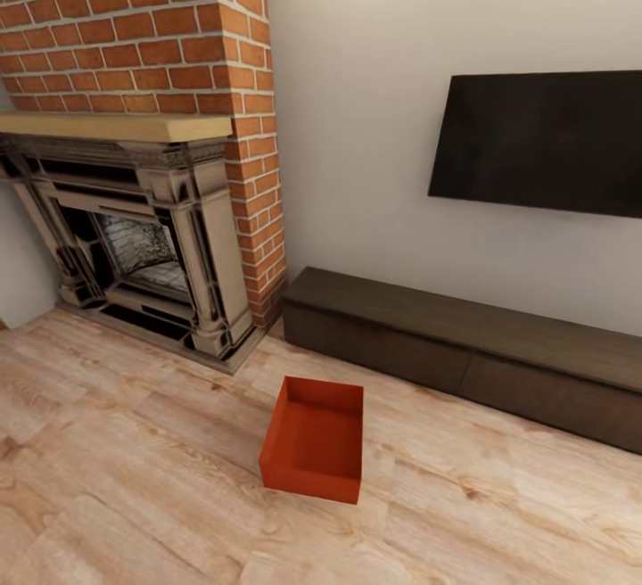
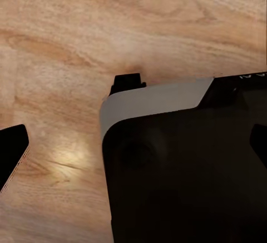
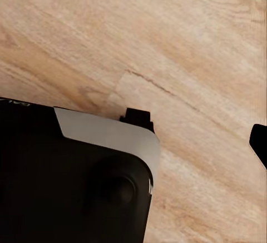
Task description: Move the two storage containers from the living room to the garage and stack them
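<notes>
One orange-red storage container (image 1: pixel 314 449) stands open side up on the pale wood-plank floor (image 1: pixel 134 478), near the dark low cabinet (image 1: pixel 473 353) and the brick fireplace (image 1: pixel 152 210). Whether either claw is spread, I cannot tell.

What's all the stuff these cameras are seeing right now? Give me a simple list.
storage container: one, orange-red, lidless and empty, on the wood floor in front of the cabinet's left end
fireplace: one, red brick with a pale wood mantel and dark surround, at left
TV: one, black, on the grey wall at right
low cabinet: one, dark brown, long, below the TV
floor: pale wood planks
robot body: black with a pale grey edge, seen in both wrist views above the planks; grippers' state unclear
</notes>
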Available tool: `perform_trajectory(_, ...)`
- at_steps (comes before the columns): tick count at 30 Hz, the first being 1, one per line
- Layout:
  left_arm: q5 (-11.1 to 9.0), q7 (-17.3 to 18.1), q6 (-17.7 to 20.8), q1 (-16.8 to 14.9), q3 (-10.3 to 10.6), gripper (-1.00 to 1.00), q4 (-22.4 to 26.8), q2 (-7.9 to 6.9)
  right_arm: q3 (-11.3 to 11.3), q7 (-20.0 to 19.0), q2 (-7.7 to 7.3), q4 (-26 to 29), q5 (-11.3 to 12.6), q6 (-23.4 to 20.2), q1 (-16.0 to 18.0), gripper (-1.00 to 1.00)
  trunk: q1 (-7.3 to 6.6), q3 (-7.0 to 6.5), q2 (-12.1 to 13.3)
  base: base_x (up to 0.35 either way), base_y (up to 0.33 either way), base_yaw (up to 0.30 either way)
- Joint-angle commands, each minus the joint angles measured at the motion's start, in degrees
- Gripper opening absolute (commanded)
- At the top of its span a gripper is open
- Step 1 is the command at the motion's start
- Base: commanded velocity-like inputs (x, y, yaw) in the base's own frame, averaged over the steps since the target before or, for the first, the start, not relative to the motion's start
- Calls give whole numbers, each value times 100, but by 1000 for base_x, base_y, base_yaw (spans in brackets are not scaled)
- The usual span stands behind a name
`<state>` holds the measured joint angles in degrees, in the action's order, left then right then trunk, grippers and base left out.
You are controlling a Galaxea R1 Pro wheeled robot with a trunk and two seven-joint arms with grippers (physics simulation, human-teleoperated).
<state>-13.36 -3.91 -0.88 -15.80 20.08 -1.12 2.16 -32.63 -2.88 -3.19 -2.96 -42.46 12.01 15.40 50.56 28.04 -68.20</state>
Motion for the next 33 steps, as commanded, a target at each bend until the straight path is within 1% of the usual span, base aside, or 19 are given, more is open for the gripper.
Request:
perform_trajectory(1, -53, -13, -9, -9, 49, 100, -12, 3, -34, -11, -6, -20, -7, 27, 7, 100, 26, 24, -44, 336, 0, 0)
perform_trajectory(13, -53, -13, -8, -4, 49, 100, -12, 3, -35, -11, -6, -22, -8, 29, 7, 100, 290, 239, -526, 339, 0, 0)
perform_trajectory(33, -53, -6, -8, -9, 49, 100, -12, -5, -37, -11, -6, -26, -8, 30, 7, 100, 290, 239, -526, 340, 0, 0)
